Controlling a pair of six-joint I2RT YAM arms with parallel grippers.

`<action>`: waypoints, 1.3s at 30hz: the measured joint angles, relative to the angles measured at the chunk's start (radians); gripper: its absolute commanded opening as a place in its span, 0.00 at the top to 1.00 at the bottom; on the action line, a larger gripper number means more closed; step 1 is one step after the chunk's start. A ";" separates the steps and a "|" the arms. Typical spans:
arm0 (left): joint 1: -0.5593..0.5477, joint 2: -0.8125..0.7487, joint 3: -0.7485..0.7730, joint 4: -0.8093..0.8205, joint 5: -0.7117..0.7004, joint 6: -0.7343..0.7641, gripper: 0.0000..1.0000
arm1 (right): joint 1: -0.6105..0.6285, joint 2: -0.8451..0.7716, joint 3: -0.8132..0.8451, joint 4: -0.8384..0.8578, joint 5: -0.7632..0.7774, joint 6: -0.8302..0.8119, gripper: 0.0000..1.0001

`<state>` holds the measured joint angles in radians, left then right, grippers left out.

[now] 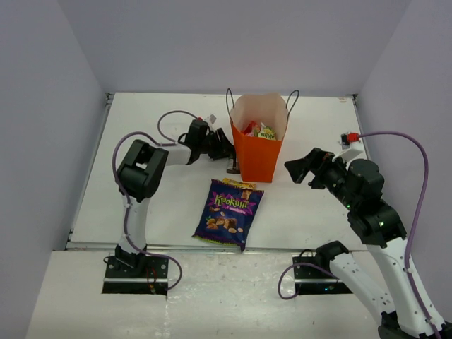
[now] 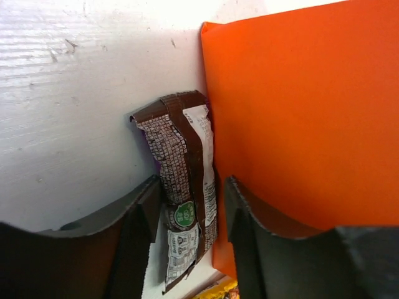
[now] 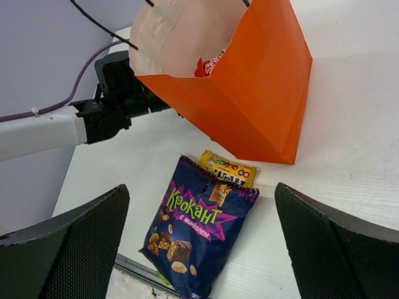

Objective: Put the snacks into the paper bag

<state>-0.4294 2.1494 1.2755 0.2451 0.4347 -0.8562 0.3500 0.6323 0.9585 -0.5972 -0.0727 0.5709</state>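
Ok, left end effector [image 2: 190,193] sits part-open astride the bar [image 2: 181,162], nothing clamped. It's on the desk [image 2: 75,93], right up against the bag [image 2: 299,112], so closing could pinch the paper wall or tip it. And right end effector [image 1: 296,169] is wide open, empty.

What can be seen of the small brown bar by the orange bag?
The small brown bar is a glossy, crinkled packet: brown with a white panel and a green mark. It rests on the table outside the paper bag, one long edge against its orange wall, between the left claw's parted fingers; their grip is unclear.
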 measured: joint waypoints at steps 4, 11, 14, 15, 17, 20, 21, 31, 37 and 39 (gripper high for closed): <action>-0.004 0.021 -0.032 0.056 0.023 -0.032 1.00 | -0.003 0.000 0.000 0.000 0.000 0.000 0.01; -0.003 0.052 -0.061 0.171 0.096 -0.093 1.00 | -0.004 0.000 0.000 0.000 0.000 0.000 0.01; -0.002 0.051 -0.069 0.177 0.111 -0.098 1.00 | -0.003 0.000 0.000 0.000 0.000 0.000 0.01; 0.003 0.047 -0.072 0.173 0.112 -0.095 1.00 | -0.004 -0.001 0.000 0.000 0.000 0.000 0.01; 0.011 0.017 -0.091 0.135 0.108 -0.080 1.00 | -0.003 -0.003 0.000 0.000 0.000 0.000 0.01; 0.031 -0.069 -0.134 0.047 0.074 -0.041 1.00 | -0.004 -0.009 0.000 0.000 0.000 0.000 0.01; 0.041 -0.109 -0.148 0.015 0.056 -0.030 1.00 | -0.004 -0.010 0.000 -0.001 0.000 0.000 0.01; 0.079 -0.634 -0.172 -0.172 -0.195 0.095 1.00 | -0.004 -0.011 0.000 0.000 0.000 0.000 0.01; 0.013 -0.857 -0.149 -0.219 -0.336 0.169 1.00 | -0.004 -0.011 0.000 0.000 0.000 0.000 0.01; -0.036 -0.892 -0.108 -0.229 -0.360 0.200 1.00 | -0.004 -0.011 0.000 0.000 -0.001 0.000 0.01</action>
<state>-0.4652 1.2575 1.1671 0.0162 0.0750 -0.6563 0.3458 0.6212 0.9585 -0.5976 -0.0734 0.5713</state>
